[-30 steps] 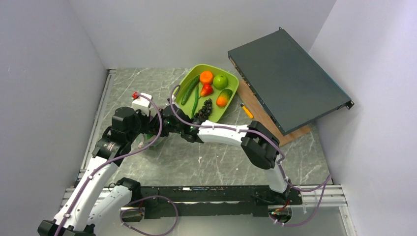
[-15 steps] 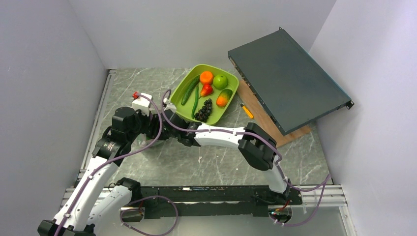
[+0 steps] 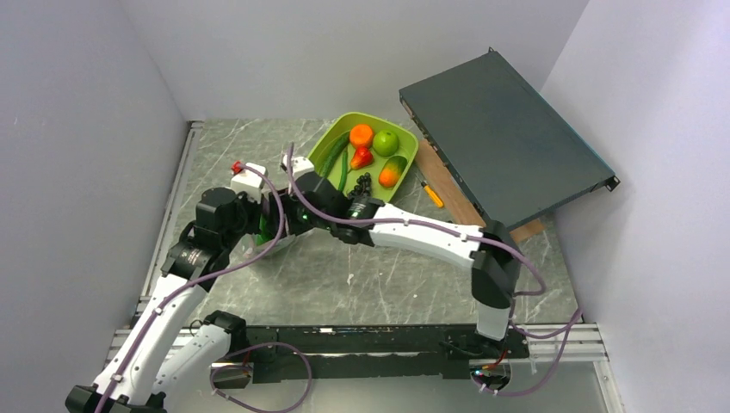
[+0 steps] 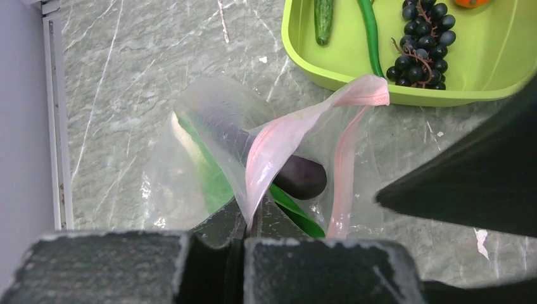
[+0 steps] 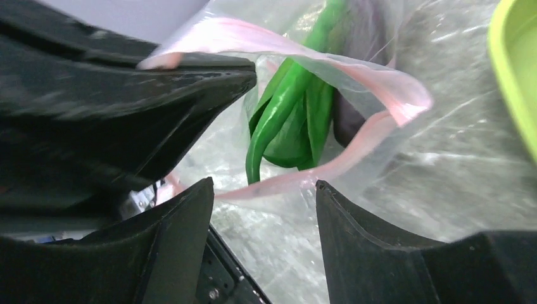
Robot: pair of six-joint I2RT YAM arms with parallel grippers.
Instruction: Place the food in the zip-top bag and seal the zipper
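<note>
The clear zip-top bag [image 4: 190, 145] lies on the table left of the tray. My left gripper [image 4: 253, 218] is shut on its pink zipper strip [image 4: 285, 136] and holds the mouth up and open. Inside the bag lie a purple eggplant [image 4: 304, 178] and the green leaves of a leek [image 5: 285, 120]. My right gripper [image 5: 263, 193] is open and empty, right above the bag's mouth. In the lime-green tray [image 3: 406, 165] are an orange [image 3: 361, 135], a green apple [image 3: 386, 142], a red pepper [image 3: 361, 157], a cucumber [image 3: 334, 153], a green pod [image 4: 370, 35] and dark grapes [image 4: 421, 44].
A dark flat metal case [image 3: 504, 146] rests tilted on a wooden board at the back right. An orange-handled screwdriver [image 3: 431, 194] lies between the tray and the board. Grey walls close in the left, back and right sides.
The right arm has stretched out: its elbow swung right and its gripper rose a little over the bag's mouth. The left arm has stayed still with the zipper strip in it.
</note>
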